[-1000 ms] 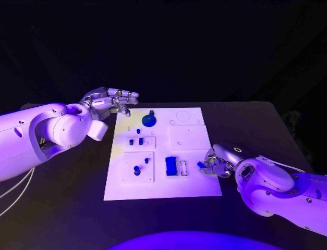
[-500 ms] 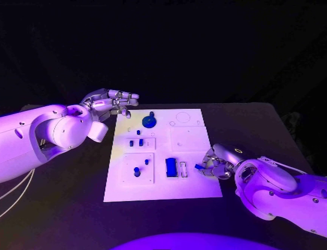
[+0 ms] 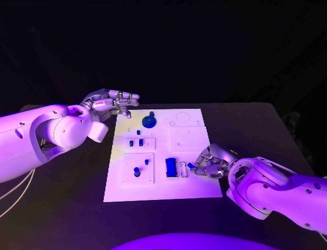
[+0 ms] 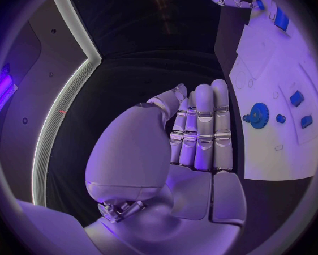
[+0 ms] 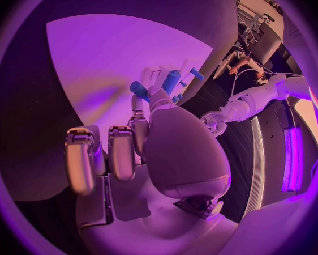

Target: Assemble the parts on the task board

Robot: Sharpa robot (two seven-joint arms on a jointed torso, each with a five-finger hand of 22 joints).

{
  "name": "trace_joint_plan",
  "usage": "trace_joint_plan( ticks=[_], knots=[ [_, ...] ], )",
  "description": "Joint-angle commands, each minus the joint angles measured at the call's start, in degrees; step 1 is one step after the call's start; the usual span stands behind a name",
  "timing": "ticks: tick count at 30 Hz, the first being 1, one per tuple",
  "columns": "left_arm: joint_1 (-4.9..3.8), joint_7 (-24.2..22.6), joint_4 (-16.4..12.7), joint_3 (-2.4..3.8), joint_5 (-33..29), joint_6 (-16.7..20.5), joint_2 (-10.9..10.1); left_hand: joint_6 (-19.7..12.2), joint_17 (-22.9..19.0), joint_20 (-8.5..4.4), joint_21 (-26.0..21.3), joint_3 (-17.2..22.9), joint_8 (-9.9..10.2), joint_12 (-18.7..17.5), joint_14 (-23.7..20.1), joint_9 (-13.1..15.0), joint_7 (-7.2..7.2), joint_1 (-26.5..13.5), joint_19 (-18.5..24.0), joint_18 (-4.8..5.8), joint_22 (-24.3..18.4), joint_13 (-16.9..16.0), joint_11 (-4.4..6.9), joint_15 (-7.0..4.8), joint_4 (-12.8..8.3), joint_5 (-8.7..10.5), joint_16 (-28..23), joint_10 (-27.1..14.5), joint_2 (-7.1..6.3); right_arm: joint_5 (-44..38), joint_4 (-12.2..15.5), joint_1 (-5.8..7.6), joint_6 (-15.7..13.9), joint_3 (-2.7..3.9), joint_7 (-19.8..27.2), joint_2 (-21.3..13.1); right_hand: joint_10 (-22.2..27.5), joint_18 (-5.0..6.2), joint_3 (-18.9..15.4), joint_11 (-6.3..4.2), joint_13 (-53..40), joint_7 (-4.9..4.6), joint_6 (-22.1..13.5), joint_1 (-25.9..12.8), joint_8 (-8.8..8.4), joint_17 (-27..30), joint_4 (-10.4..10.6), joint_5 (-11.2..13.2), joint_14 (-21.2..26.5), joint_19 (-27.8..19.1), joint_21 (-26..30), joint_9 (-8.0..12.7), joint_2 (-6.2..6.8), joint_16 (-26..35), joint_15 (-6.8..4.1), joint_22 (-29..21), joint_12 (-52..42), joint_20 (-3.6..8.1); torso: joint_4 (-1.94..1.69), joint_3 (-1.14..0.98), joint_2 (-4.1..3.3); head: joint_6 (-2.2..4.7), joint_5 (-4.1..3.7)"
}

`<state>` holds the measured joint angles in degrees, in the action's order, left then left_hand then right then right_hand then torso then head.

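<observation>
The head camera is looking down at a slant onto the tabletop (image 3: 65,208), taking in the whole task board (image 3: 163,156) from a distance. The left wrist camera is sitting close behind the left hand (image 4: 194,130), facing past its fingers toward the board's far end. The right wrist camera is riding just behind the right hand (image 5: 159,136), close over the board. All three are sharing the board.

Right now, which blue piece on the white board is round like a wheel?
The blue gear at the far end of the task board, nearest the left hand. The other blue pieces are small blocks or pegs.
</observation>
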<state>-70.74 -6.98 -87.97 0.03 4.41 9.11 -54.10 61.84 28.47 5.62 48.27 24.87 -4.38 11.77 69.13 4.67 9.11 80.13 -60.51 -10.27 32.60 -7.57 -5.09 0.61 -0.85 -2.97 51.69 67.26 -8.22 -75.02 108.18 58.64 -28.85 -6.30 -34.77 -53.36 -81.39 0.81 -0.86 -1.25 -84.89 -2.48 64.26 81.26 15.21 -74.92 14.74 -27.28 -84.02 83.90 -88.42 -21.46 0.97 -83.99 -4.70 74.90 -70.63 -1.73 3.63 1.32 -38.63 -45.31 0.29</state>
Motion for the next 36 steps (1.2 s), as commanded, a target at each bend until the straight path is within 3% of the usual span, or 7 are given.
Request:
trace_joint_plan(
  ticks=[1,8,11,26,34,36],
  knots=[
    [-0.03,-0.13,-0.2,0.04,-0.26,-1.11,0.14,0.04,-0.06,0.18,-0.2,-0.28,0.06,0.34,-0.25,-0.06,0.16,-0.25,-0.4,-0.32,-0.07,-0.07,0.01,0.04,0.06,0.04,-0.23,-0.51,0.43,4.27,-0.6,-0.12,1.17,0.0,0.93,0.7,-0.99,-0.53,0.05,-0.54,8.52,0.11,0.6,-1.44,0.21,-4.89,0.71,-0.22,-3.93,5.55,-0.33,-0.22,0.5,-0.34,-0.48,14.72,-0.21,0.44,0.0,-0.02,-0.02,0.05,0.02],
    [-0.03,-0.06,-0.26,0.04,-0.26,-1.27,0.19,0.04,-0.06,0.18,-0.2,-0.28,0.06,0.34,-0.25,-0.06,0.16,-0.25,-0.4,-0.32,-0.07,-0.07,0.01,0.04,0.06,0.04,-0.23,-0.51,0.43,5.46,-1.77,-0.24,2.2,-0.02,0.97,2.01,-1.43,-0.58,0.19,-0.56,7.96,0.17,1.04,-3.81,0.44,-5.06,1.81,-0.19,-3.97,5.65,-0.57,-0.48,0.6,-0.43,-0.49,14.79,-0.96,0.43,-0.02,-0.04,-0.03,0.0,-0.05],
    [-0.03,-0.03,-0.26,0.04,-0.26,-1.31,0.21,0.04,-0.06,0.18,-0.2,-0.28,0.06,0.34,-0.25,-0.06,0.16,-0.25,-0.4,-0.32,-0.07,-0.07,0.01,0.04,0.06,0.04,-0.23,-0.51,0.43,5.64,-2.05,-0.27,1.98,-0.02,1.09,2.48,-1.64,-0.6,0.0,-0.62,7.7,0.25,1.26,-5.18,0.57,-5.09,1.77,-1.82,-3.98,5.69,-0.65,-0.65,0.73,-0.45,-0.54,14.82,-1.27,0.47,0.01,-0.04,-0.05,0.07,0.03],
    [-0.03,0.18,-0.31,0.04,-0.26,-1.6,0.25,0.04,-0.06,0.18,-0.2,-0.28,0.06,0.34,-0.25,-0.06,0.16,-0.25,-0.4,-0.32,-0.07,-0.07,0.01,0.04,0.06,0.04,-0.23,-0.51,0.43,5.59,-3.35,-0.28,1.47,-0.02,1.4,4.23,-1.85,-0.61,-0.32,-0.66,7.35,0.29,1.44,-6.54,0.72,-5.21,1.82,-2.15,-4.0,5.71,-0.7,-0.85,0.82,-0.51,-0.59,14.83,-1.69,0.51,-0.02,0.0,-0.04,-0.02,0.17],
    [-0.04,0.31,-0.36,0.04,-0.26,-1.68,0.22,0.04,-0.06,0.18,-0.2,-0.28,0.06,0.34,-0.25,-0.06,0.16,-0.25,-0.4,-0.32,-0.07,-0.07,0.01,0.04,0.06,0.04,-0.23,-0.51,0.43,5.58,-4.29,-0.27,1.34,-0.02,1.38,4.65,-1.91,-0.59,-2.01,-0.49,7.2,0.12,1.51,-10.22,0.84,-5.17,1.92,1.13,-3.99,5.67,-0.61,-1.14,0.87,-0.48,-0.45,14.8,-1.73,0.45,0.01,0.0,-0.01,-0.05,0.21],
    [-0.04,0.33,-0.37,0.04,-0.26,-1.7,0.21,0.04,-0.06,0.18,-0.21,-0.28,0.06,0.35,-0.25,-0.07,0.16,-0.24,-0.41,-0.32,-0.08,-0.07,0.01,0.04,0.05,0.04,-0.23,-0.52,0.44,5.58,-4.37,-0.27,1.29,-0.02,1.43,4.71,-1.91,-0.57,-3.14,-0.42,7.17,0.07,1.56,-11.91,0.89,-5.14,1.9,2.94,-3.98,5.63,-0.51,-1.23,0.96,-0.46,-0.38,14.77,-1.72,0.39,0.04,-0.02,-0.02,-0.07,0.23]
  ],
)
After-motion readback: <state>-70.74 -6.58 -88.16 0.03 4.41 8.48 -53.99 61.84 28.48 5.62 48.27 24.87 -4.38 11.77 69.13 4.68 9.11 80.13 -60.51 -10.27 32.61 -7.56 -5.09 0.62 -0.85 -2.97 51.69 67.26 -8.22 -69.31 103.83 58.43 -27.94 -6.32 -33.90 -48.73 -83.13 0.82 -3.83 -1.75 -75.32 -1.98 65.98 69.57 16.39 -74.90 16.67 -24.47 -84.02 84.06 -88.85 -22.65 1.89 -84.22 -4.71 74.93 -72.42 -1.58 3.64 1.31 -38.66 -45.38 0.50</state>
